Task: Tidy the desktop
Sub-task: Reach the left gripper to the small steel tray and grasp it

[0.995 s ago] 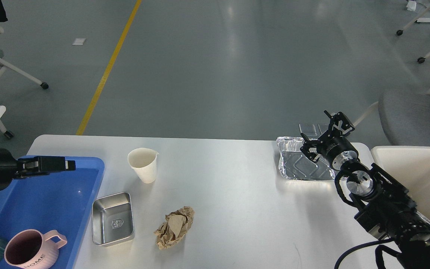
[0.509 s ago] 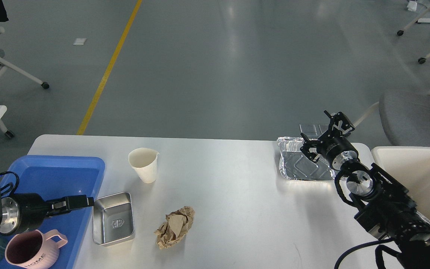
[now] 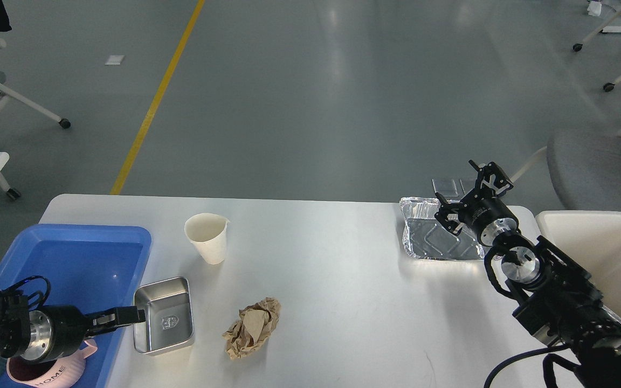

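Note:
The white desktop [image 3: 343,280] carries a white paper cup [image 3: 206,237], a small steel tray [image 3: 163,315], a crumpled ball of brown paper [image 3: 252,327] and a foil tray [image 3: 433,237]. My left gripper [image 3: 127,315] reaches in low from the left, its tips at the steel tray's left rim; its fingers merge into one dark shape. My right gripper [image 3: 469,194] hovers over the foil tray's right edge with its fingers spread wide and nothing between them.
A blue tray [image 3: 73,253] sits at the left end, with a pink mug [image 3: 46,372] in its near corner partly hidden by my left arm. A cream bin [image 3: 601,242] stands off the right end. A grey chair [image 3: 601,167] is behind it.
My left arm has swung from above the blue tray's far side toward the near edge, ending at the steel tray's left rim. The right arm has stayed put.

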### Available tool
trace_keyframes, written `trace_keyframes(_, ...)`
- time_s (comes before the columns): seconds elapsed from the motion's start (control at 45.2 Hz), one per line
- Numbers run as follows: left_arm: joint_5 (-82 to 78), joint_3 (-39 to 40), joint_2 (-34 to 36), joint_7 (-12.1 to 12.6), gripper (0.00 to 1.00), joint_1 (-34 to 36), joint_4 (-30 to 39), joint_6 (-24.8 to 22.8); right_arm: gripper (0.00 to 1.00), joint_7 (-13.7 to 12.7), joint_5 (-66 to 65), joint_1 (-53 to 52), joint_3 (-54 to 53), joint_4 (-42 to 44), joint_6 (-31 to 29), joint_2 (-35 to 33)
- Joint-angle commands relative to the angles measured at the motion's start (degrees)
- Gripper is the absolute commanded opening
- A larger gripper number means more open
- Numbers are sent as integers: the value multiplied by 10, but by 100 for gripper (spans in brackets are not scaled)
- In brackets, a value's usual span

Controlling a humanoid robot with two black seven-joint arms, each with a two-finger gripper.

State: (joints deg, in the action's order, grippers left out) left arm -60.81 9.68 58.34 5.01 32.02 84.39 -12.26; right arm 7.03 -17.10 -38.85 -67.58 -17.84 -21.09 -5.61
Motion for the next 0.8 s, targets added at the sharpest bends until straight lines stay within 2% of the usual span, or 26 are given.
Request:
trace_keyframes(0.0,1,-1,-2,-2,67,-4,-7,7,100,0,0,0,0,0,0,2)
trace_keyframes(0.133,1,0,-13,-2,65,-10,-28,13,100,0,0,0,0,0,0,2)
trace_keyframes(0.243,0,0,-54,0,63,-10,-53,17,100,0,0,0,0,0,0,2)
trace_keyframes(0.332,0,0,-70,1,58,-9,-57,17,100,-1,0,-1,0,-1,0,2)
trace_keyframes(0.42,0,-1,-71,2,49,-11,-57,17,100,-1,0,-2,0,-1,0,0)
trace_keyframes(0.774,1,-5,-70,-1,42,-20,-57,16,100,0,0,-2,0,0,0,-2)
